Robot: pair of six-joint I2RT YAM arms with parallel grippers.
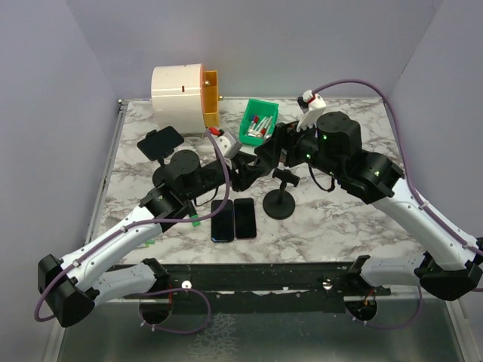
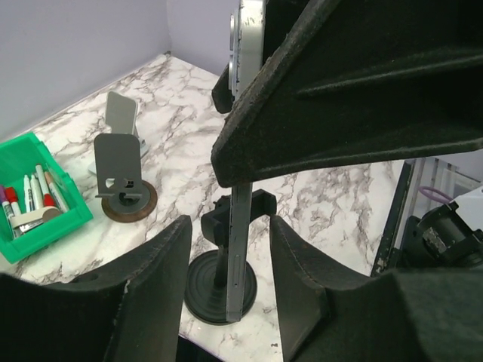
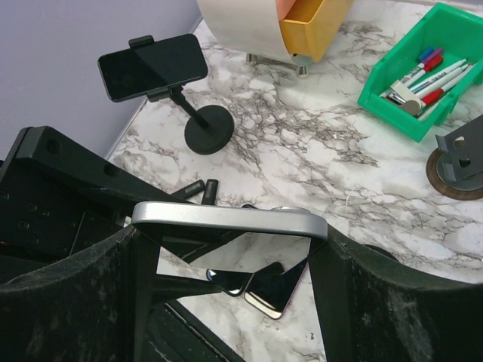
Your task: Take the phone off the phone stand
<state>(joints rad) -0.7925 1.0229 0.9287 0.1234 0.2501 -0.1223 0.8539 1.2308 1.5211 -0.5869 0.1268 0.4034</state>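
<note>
Nearest the arm bases, two spare handsets point(image 1: 223, 219) lie flat and side by side on the marble table point(image 1: 339, 222), screens dark, just left of the phone stand point(image 1: 280, 204).

Phone stand: from above we see its round black base, stem and empty clamp. Both wrists cover the phone point(image 3: 226, 219) in that view, so we read the phone from the wrist cameras alone. The right gripper holds it in the air, clear of the stand, with a silver side toward each wrist camera.

Right gripper point(image 3: 230, 240): jaws wide. The phone's silver edge spans the whole gap and meets both fingers, and we log this as a grip on the phone. The contact spots themselves lie in plain view.

Left gripper point(image 2: 228, 226): its fingers point(image 2: 155, 286) flank the phone low down, well above the clamp. A gap shows on each side, so the jaws are apart and not touching it. A large black shape fills the upper right of that view and cuts off much of the phone's upper half. It is a finger of the right gripper.

Farther out:
- A small grey stand point(image 2: 121, 173) sits on a brown disc.
- A green bin point(image 1: 258, 123) of markers lies beyond it.
- Far left, a second stand point(image 1: 162, 143) carries a dark-screened handset crosswise.
- At the back edge sits a white drum with an orange drawer point(image 1: 185, 92), cropped at the top of the right wrist view.
</note>
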